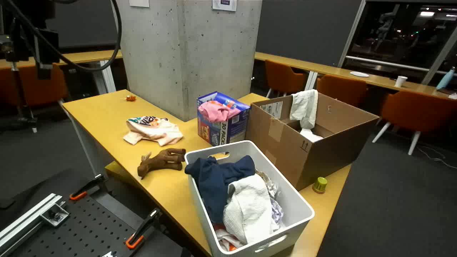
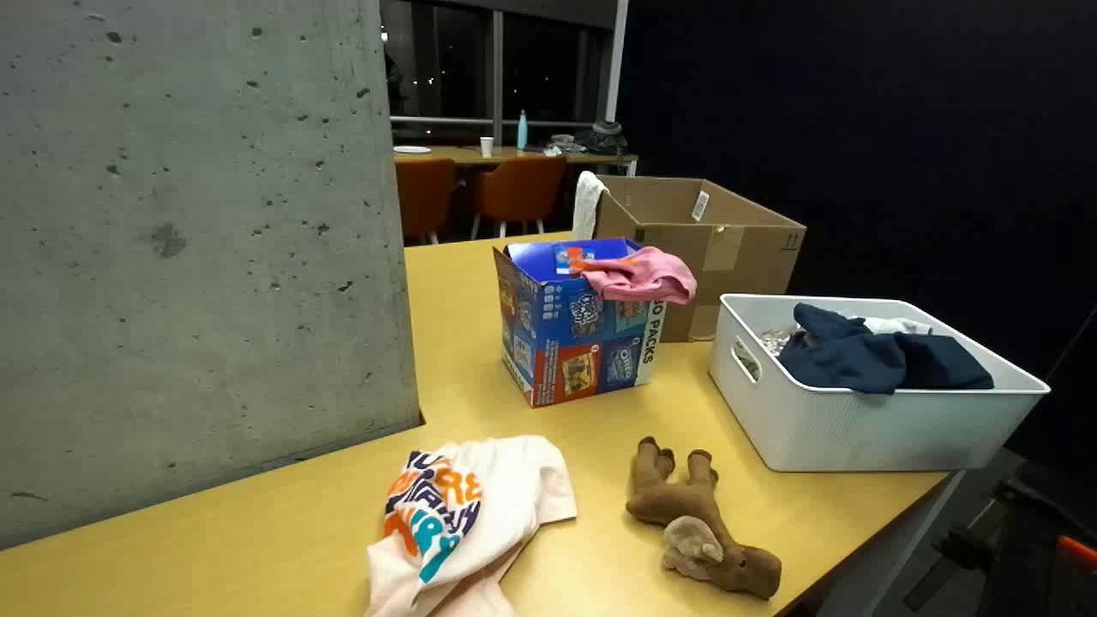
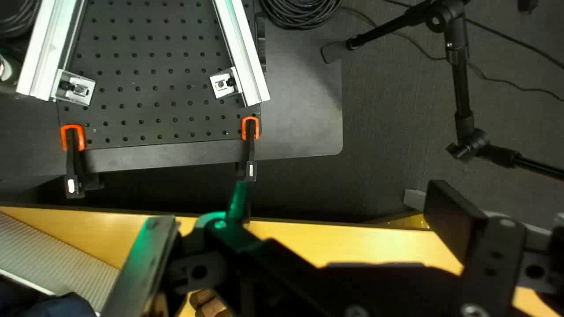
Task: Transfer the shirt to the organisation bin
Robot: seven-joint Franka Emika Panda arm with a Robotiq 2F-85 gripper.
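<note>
1. The shirt [image 1: 154, 132] is lying on the table [image 1: 98, 107], well apart from the white bin [image 2: 866, 433], with a brown stuffed animal [image 1: 162, 161] in between.
2. Fabric's pale pink, looks soft and matte, and it's all bunched into loose folds, a rumpled patch really. Chunky lettering [image 2: 435, 512] in navy, orange and teal is printed on it.
3. In an exterior view the long axis runs roughly left to right, and the right end [image 1: 175, 136] aims at a snack box [image 1: 232, 132]. In an exterior view a sleeve-like corner [image 2: 557, 499] faces the stuffed animal, with the axis slanting from the bottom edge up to the right. In both exterior views the lettering sits on the side away from the bin.
4. The white bin looks like hard plastic: rounded corners, fine ribbing on the walls, slot handles. Stuffed in there are a navy cloth [image 2: 857, 356] slumped over the rim, a waffle-textured white cloth [image 1: 248, 203] and some crinkly silver stuff [image 1: 269, 184].
5. The snack box is shiny printed card, with a pink cloth [image 2: 647, 276] flopped over its top edge. Just beside it, a big brown cardboard box [image 1: 289, 157] has a white towel [image 1: 305, 105] hanging over its edge.
6. The gripper [image 3: 299, 224] is wide: flat, slab-like fingers [image 3: 454, 222] well apart in the wrist view, with a black board [image 3: 161, 62] full of little round holes showing past them.
</note>
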